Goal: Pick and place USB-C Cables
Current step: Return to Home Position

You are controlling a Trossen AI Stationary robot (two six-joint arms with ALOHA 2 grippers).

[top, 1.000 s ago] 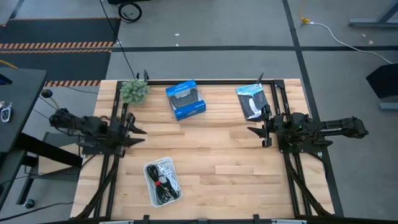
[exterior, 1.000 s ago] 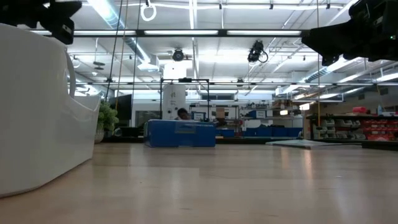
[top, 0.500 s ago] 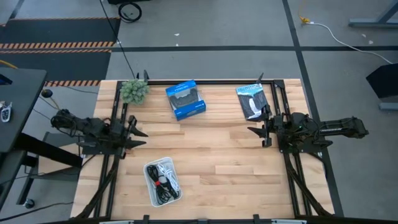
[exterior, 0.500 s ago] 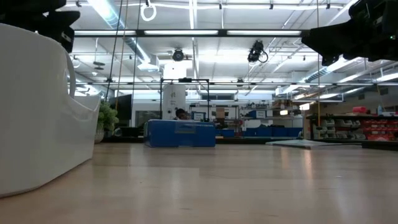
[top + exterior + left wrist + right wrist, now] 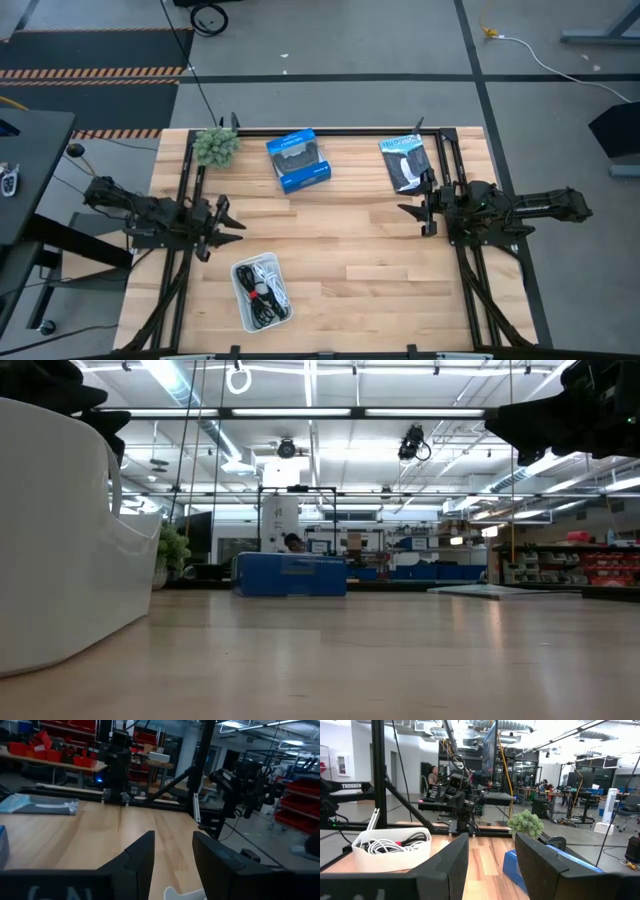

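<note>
inside white bin (image 5: 243,306), usb-c cables (image 5: 262,291) near left end effector (image 5: 231,221): fingers parted, empty.

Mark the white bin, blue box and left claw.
white bin (image 5: 390,859): right wrist view, front wall.
blue box (image 5: 299,160): high view, top face.
left claw (image 5: 173,842): left wrist view, midway between its open fingertips.

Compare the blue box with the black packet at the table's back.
Colour: the blue box is blue with a black picture; the black packet is black with a white shape. Height: in the low view the box stands as a block, the packet lies nearly flat. Place: the box sits near the plant, the packet close to the right gripper. Shared: both rest on the table, away from the left gripper.
</note>
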